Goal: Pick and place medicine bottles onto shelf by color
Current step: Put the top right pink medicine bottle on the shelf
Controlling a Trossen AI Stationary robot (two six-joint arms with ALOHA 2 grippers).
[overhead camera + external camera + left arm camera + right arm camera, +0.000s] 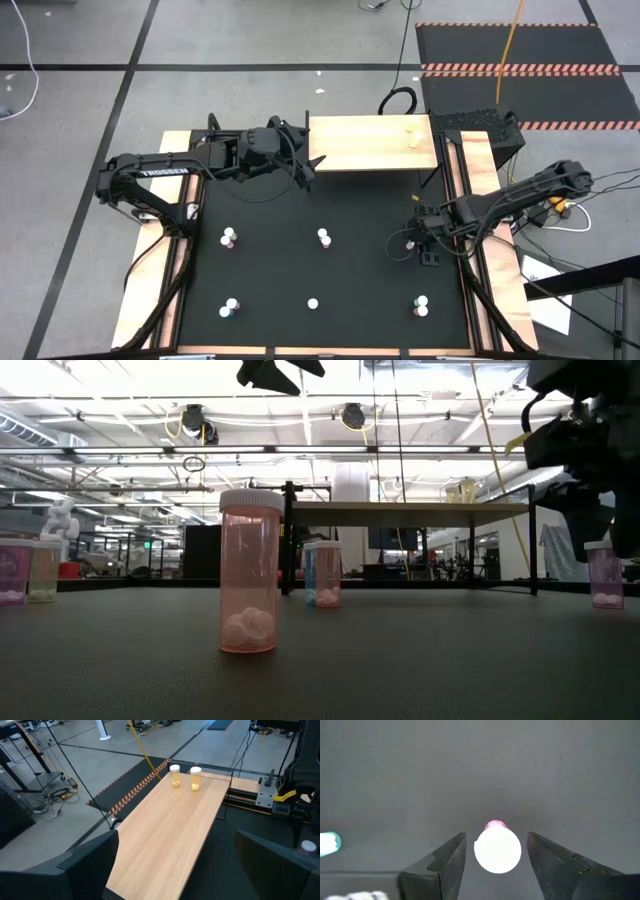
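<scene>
The rectangular shelf point(170, 827) is pale, smooth light wood with a faint grain and a matt finish, while the black tabletop point(320, 275) beneath looks dull and finely textured (rubbery or cloth-like, hard to tell which). The small pink medicine bottle point(248, 572) is translucent glossy plastic under a ribbed white plastic cap point(497, 850), and the right gripper point(496, 862) has matt black plastic fingers.

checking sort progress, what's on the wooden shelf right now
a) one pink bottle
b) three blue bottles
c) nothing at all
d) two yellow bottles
d: the left wrist view shows two yellow bottles with white caps standing side by side near the far end of the shelf, and the high view shows nothing else on it.
</scene>
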